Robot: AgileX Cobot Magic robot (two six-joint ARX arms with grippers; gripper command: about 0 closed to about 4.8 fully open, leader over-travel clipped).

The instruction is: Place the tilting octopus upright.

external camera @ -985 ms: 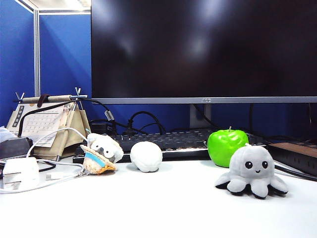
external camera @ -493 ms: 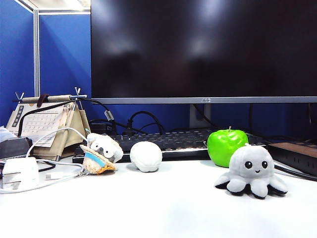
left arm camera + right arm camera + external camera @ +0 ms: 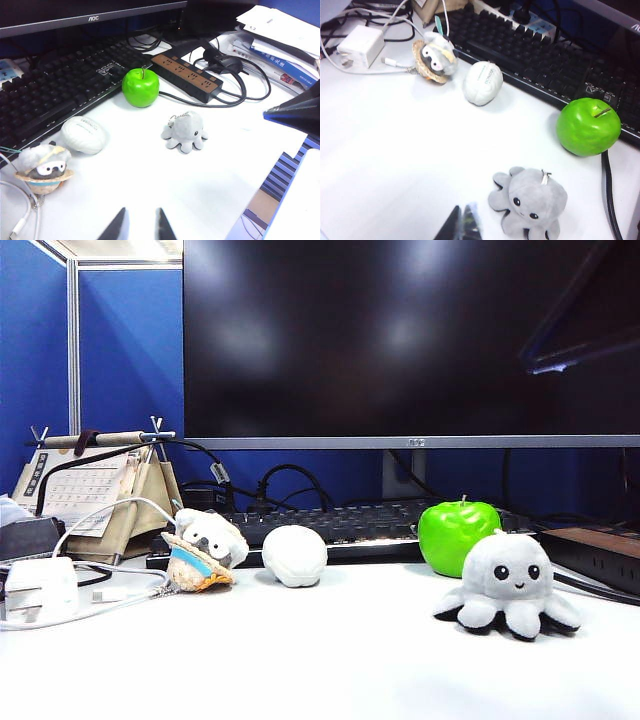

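Both arms hung above the table: left gripper (image 3: 139, 227) parted, right gripper (image 3: 461, 223) closed and empty, while the grey plush octopus (image 3: 508, 585) sat upright, apparently finished.

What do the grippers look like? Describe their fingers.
Left gripper: two slim black fingers tapering to points, set apart, no cables or markings visible. Right gripper: dark tapered fingers, one with a glossy bluish sheen, pressed together.

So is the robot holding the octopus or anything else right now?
No, nothing is held. The left gripper is open and empty; the right gripper is shut on nothing. The octopus sits untouched.
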